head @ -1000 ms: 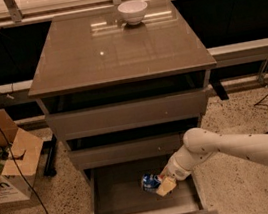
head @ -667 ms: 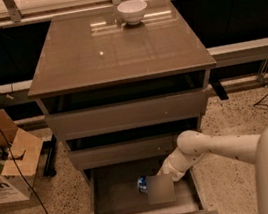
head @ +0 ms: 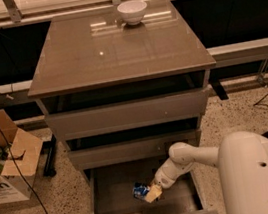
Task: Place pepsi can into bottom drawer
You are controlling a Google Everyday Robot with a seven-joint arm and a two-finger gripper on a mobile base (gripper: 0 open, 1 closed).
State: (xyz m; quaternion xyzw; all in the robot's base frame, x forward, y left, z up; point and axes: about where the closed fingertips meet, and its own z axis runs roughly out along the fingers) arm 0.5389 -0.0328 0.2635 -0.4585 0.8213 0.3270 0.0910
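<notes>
The bottom drawer (head: 115,213) is pulled open at the base of the grey-brown cabinet, its tray showing. The pepsi can (head: 139,191), blue with light marks, is low inside the drawer near its middle. My gripper (head: 150,192) reaches into the drawer from the right on a white arm and is shut on the can, its tan fingertips (head: 154,193) against the can's right side. I cannot tell whether the can rests on the drawer floor or hangs just above it.
A white bowl (head: 132,11) stands at the back of the cabinet top (head: 115,51). The two upper drawers (head: 125,115) are closed. An open cardboard box (head: 4,165) sits on the floor at left, with a black cable (head: 18,173) beside it.
The gripper with the can has moved left and deeper into the open drawer, and the arm has swung further over the drawer's right side.
</notes>
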